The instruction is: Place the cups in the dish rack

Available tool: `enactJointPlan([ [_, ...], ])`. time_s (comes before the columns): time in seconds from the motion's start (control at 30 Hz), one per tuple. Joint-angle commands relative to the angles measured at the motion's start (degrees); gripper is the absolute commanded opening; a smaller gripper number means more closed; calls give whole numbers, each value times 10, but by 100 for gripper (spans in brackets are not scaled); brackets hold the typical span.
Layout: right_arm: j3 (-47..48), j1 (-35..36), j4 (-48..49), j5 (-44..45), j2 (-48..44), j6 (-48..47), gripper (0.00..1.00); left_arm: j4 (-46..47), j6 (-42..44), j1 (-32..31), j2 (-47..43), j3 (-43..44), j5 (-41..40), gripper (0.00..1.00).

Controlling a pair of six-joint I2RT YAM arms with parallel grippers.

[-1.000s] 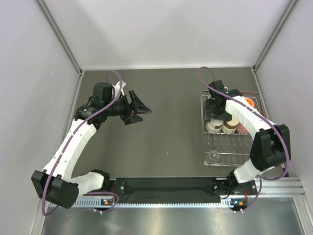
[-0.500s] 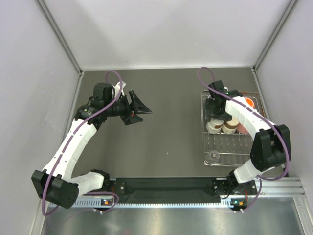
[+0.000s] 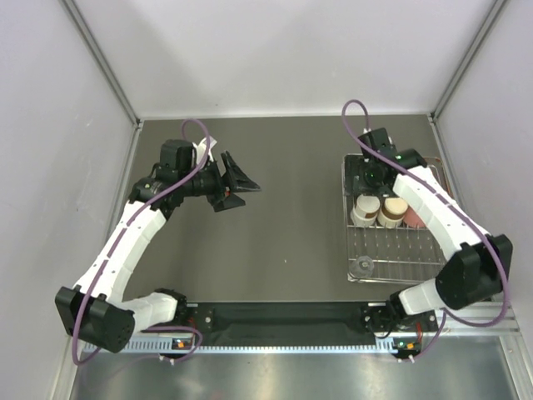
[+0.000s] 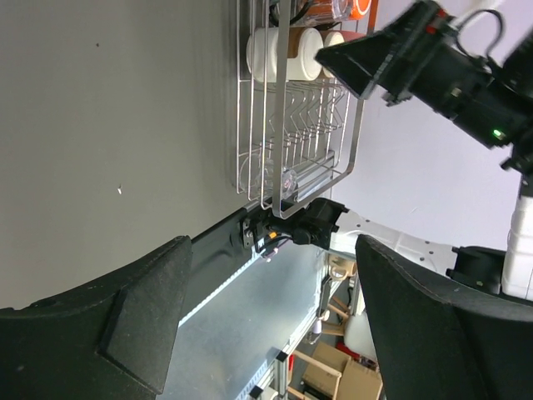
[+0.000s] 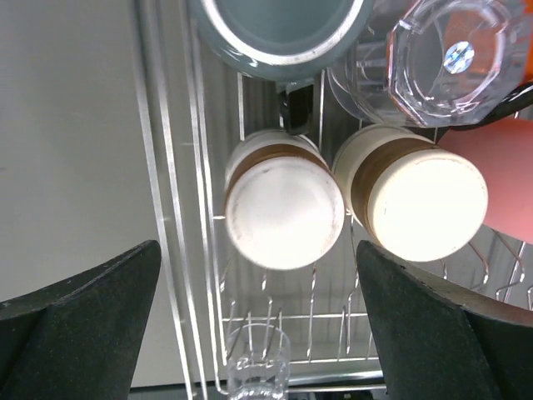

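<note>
Dish rack (image 5: 158,208), two cream cups (image 5: 285,212), one green cup (image 5: 275,21)

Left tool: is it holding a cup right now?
No, the left tool gapes with nothing between its fingers; cups sit in the dish rack beyond.

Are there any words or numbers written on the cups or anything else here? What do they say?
There are no words or numbers that can be read.
The cream cup on the left and the cream cup on the right in the dish rack have plain bottoms.
The clear cup shows no letters.
The cardboard boxes past the table are too small and blurred to tell if they carry labels.
</note>
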Motion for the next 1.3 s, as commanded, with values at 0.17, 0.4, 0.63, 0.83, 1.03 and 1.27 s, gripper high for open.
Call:
enactJointPlan([
  [0.17,45,34,-25,-29,-137,9,100,33,-16,-2,-33,-23,14,86],
  [0.4,-15,49,-10,-76,-240,51,100,84,-58,-7,-99,-84,22,86],
  [0.63,-137,52,74,-135,-395,114,100,160,-88,-8,-195,-175,19,87],
  [0.83,-225,52,149,-141,-560,177,100,313,-111,-8,-315,-254,57,91],
  [1.03,-326,52,159,-154,-687,225,100,551,-261,-8,-449,-391,78,95],
  [1.27,-401,52,227,-258,-858,228,100,961,-545,-8,-578,-599,38,98],
])
